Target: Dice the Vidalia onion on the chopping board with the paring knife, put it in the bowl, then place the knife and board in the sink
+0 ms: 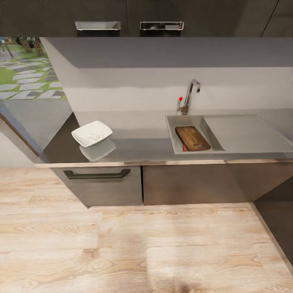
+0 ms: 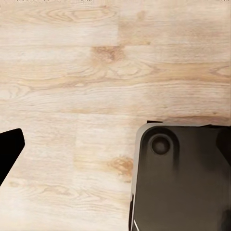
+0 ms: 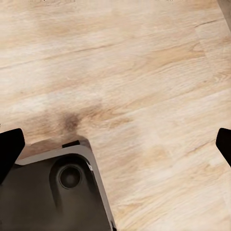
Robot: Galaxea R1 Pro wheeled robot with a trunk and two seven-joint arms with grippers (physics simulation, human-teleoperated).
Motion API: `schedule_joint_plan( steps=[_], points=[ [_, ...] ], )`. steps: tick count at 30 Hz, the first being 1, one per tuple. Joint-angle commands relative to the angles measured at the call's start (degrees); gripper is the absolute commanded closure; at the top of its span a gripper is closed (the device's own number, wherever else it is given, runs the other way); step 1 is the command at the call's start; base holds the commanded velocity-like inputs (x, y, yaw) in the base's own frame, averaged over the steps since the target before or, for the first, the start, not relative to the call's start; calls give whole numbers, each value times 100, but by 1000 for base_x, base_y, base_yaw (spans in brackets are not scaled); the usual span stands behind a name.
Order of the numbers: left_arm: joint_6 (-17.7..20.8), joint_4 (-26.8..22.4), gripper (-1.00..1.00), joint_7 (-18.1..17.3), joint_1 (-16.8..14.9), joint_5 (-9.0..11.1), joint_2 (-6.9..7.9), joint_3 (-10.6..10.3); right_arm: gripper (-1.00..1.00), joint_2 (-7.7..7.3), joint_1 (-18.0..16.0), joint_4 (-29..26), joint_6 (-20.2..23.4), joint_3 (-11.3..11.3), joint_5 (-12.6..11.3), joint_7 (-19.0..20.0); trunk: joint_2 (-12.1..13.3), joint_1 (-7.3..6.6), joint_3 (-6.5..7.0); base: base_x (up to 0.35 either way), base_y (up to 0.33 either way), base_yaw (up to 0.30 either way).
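Chopping board (image 1: 193, 138) lies in the sink (image 1: 173, 134), knife's reddish bit (image 1: 184, 149) at its 7 o'clock, white bowl (image 1: 92, 133) on worktop (image 1: 142, 140) at 9 o'clock; both end effectors' fingers apart over wood floor (image 1: 122, 244).

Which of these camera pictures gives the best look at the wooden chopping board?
The head view: the chopping board lies in the sink, seen whole from above. Both wrist views look down at the pale wood floor and the robot's dark base instead.
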Motion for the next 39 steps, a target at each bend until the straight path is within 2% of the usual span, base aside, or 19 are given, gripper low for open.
schedule_joint_plan(
  steps=[1, 39],
  points=[
    [-7, -9, -100, 43, 1, 37, 10, -44, -100, -4, -10, -22, -20, 48, 0, -55, -10, 4, 1, 0, 0, 3],
    [-7, 0, -100, 37, 1, 36, 10, -44, -100, 3, -10, -25, -20, 48, -3, -53, -10, 4, 347, 0, 0, 0]
  ],
)
